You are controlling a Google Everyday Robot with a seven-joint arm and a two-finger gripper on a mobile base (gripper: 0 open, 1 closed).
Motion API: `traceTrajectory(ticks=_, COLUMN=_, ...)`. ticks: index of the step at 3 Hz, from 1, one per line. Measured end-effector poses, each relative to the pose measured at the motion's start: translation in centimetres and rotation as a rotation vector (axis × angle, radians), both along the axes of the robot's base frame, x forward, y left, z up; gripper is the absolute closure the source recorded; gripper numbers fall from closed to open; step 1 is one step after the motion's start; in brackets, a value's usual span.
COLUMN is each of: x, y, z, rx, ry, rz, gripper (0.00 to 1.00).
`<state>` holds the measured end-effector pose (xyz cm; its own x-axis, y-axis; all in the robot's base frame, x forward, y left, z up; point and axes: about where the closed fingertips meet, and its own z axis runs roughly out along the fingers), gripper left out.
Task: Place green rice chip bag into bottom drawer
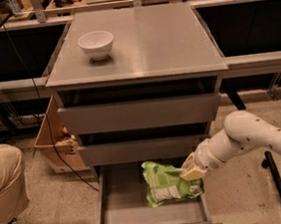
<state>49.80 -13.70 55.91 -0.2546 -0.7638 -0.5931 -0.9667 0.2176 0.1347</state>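
Note:
The green rice chip bag [169,184] is held above the open bottom drawer [124,201], at its right side, with its white printed panel facing up. The drawer is pulled out toward me from the grey cabinet [141,115]. My gripper [191,171] comes in from the right on the white arm [253,137]. It sits at the bag's upper right corner, and its yellowish fingers look closed on the foil. The bag's right edge overlaps the drawer's right wall.
A white bowl [96,43] stands on the cabinet top at the back left. The two upper drawers [139,113] are shut. A cardboard box [51,143] and a person's tan-trousered knee [5,183] are at the left. A black stand [278,184] is on the floor at the right.

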Motion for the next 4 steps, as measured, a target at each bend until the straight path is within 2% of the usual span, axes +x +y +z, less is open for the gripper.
traceTrajectory(ticks=2, x=1.1, y=-0.3, z=-10.1, rx=0.011, ry=0.028, rz=-0.037, gripper=1.00)
traceTrajectory(ticks=3, x=2.5, y=-0.4, z=-17.4, rx=0.032, ry=0.033, rz=-0.049, gripper=1.00)
traceTrajectory(ticks=4, x=3.3, y=-0.5, z=-21.7, rx=0.051, ry=0.039, rz=-0.051, gripper=1.00)
